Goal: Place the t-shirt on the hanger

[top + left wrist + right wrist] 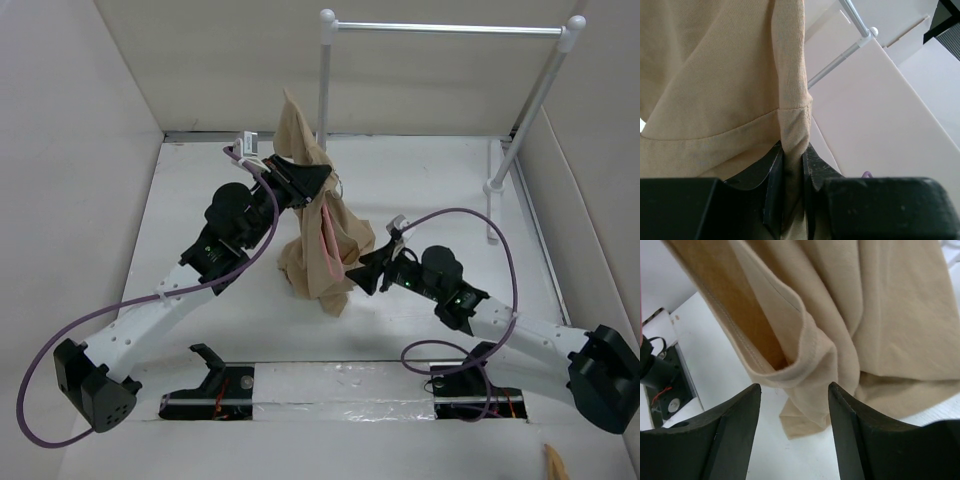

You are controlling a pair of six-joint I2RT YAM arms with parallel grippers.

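The tan t-shirt [345, 235] hangs bunched over the middle of the table, its lower end resting on the surface. My left gripper [300, 180] is shut on a folded edge of the t-shirt [790, 75] near its upper part and holds it up. Part of the salmon-pink hanger [326, 242] shows as a thin strip among the folds; its hook shows just right of my left gripper. My right gripper [366, 270] is open just right of the cloth's lower end. In the right wrist view the gripper [794, 390] has a hemmed opening of the t-shirt [805, 365] just ahead of its fingertips, not pinched.
A white-posted rack with a metal rail [450, 28] stands at the back right, its rail [856, 19] also seen from the left wrist. White walls enclose the table on the left, back and right. Purple cables loop off both arms.
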